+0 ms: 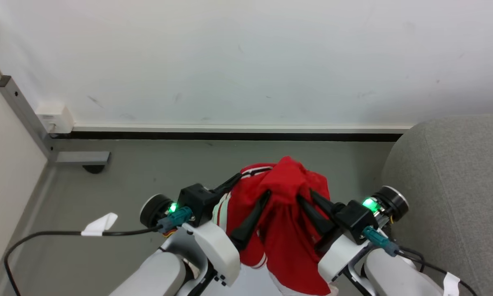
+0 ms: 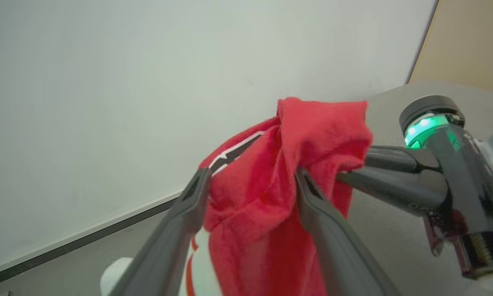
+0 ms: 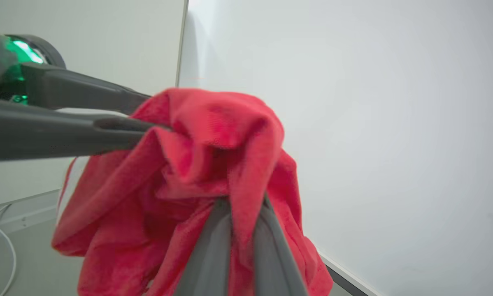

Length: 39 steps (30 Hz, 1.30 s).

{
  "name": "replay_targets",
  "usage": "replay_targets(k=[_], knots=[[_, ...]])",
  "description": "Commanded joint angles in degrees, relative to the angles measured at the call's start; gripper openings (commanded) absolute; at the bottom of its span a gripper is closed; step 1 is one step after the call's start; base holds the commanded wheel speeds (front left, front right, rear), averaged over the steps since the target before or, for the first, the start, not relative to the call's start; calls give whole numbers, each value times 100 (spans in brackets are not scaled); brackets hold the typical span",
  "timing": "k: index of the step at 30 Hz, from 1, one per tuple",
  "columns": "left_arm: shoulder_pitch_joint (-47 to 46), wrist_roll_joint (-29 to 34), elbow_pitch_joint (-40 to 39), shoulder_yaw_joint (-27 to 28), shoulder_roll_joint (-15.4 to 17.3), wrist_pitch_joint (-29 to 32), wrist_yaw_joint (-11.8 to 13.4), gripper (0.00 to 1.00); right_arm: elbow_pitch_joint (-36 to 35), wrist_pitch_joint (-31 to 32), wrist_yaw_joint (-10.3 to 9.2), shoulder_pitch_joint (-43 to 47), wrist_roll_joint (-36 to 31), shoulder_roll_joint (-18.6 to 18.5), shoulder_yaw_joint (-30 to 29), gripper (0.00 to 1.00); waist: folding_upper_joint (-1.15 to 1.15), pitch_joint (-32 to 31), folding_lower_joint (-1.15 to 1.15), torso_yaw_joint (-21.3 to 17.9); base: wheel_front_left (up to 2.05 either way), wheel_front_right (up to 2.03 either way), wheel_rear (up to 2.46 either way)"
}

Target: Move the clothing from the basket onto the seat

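Jersey: the red jersey (image 1: 283, 205) is bunched up in the air between the two grippers, over the grey floor (image 1: 147, 172) and in front of the white wall (image 1: 246, 61).
Resting on: nothing; no part of it that can be seen touches the floor or the sofa (image 1: 456, 185).
Sofa: at the right of the head view, just beside the right arm and apart from the jersey.
Long axis: runs from a gathered peak at the top, on the wall side, down towards the robot's body; the loose end hangs low between the forearms.
Facing: the white panel and striped trim lie on the left side, by the left gripper; a dark-edged band shows near the peak. No lettering can be made out.
Left gripper (image 1: 254, 185): fingers spread wide apart, with a fold of cloth draped between them. In its own wrist view (image 2: 252, 172) the two fingers flank the red fabric without pinching it.
Right gripper (image 1: 305, 195): fingers pressed together on the cloth just under the peak. Its wrist view (image 3: 244, 203) shows the fabric squeezed between the tips and spilling down both sides.
Grippers together: their tips come in from opposite sides and stand near each other at the bunched top.
Left arm: its own black cable (image 1: 45, 234) with a white tag runs from the gripper at the left, above the floor.
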Motion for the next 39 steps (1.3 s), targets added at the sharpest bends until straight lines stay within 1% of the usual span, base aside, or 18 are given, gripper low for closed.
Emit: replay_targets(k=[1, 10, 14, 22, 27, 33, 39], knots=[[104, -92, 36, 6, 36, -54, -6, 100, -127, -4, -14, 26, -31, -89, -106, 0, 0, 30, 0, -91, 0, 0, 0], [219, -125, 213, -131, -63, -153, -38, 100, -714, -3, -14, -84, -132, -541, -535, 0, 0, 160, 0, -548, 0, 0, 0], [226, -130, 248, -155, -101, -207, -29, 100, -917, -4, -14, -74, -127, -710, -675, 0, 0, 223, 0, -859, 0, 0, 0], [227, -105, 207, -222, -94, -264, -34, 100, -1164, -3, -14, 48, -112, -965, -880, 0, 0, 341, 0, -1636, 0, 0, 0], [134, -47, 133, -295, -121, -234, -50, 100, -1232, -4, -14, 190, -39, -1111, -1032, 0, 0, 438, 0, -1968, 0, 0, 0], [41, 0, 43, -340, -89, -163, -52, 100, -1333, -3, -14, 304, -81, -1192, -1138, 0, 0, 608, 0, -2127, 0, 0, 0], [-142, 47, -63, -386, -81, -62, -82, 100, -1412, -3, -14, 157, -118, -1268, -1410, 0, 0, 928, 0, -2021, 0, 0, 0]])
